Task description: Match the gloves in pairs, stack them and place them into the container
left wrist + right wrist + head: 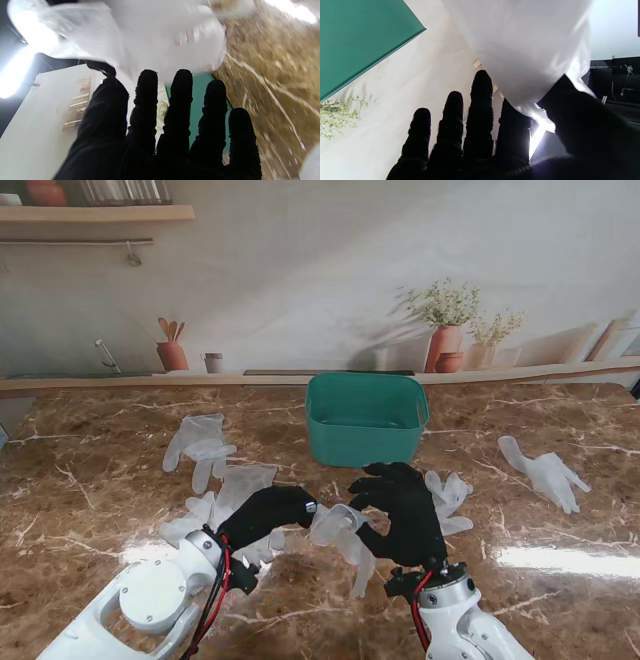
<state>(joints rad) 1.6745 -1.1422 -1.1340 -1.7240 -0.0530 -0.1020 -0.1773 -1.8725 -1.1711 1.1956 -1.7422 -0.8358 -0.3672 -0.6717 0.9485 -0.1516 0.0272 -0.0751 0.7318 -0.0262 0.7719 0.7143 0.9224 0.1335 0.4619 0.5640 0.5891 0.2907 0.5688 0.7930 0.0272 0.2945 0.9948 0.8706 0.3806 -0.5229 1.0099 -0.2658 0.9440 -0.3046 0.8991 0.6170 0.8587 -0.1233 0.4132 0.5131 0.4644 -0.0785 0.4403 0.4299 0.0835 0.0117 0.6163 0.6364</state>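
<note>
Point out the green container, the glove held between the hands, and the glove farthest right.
green container (365,442): stand view, front wall.
held glove (338,525): stand view, bunched middle.
far-right glove (545,471): stand view, palm.

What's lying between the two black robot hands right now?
A translucent white glove, held between the left hand and the right hand; the stand's view shows it hanging down toward me.
</note>
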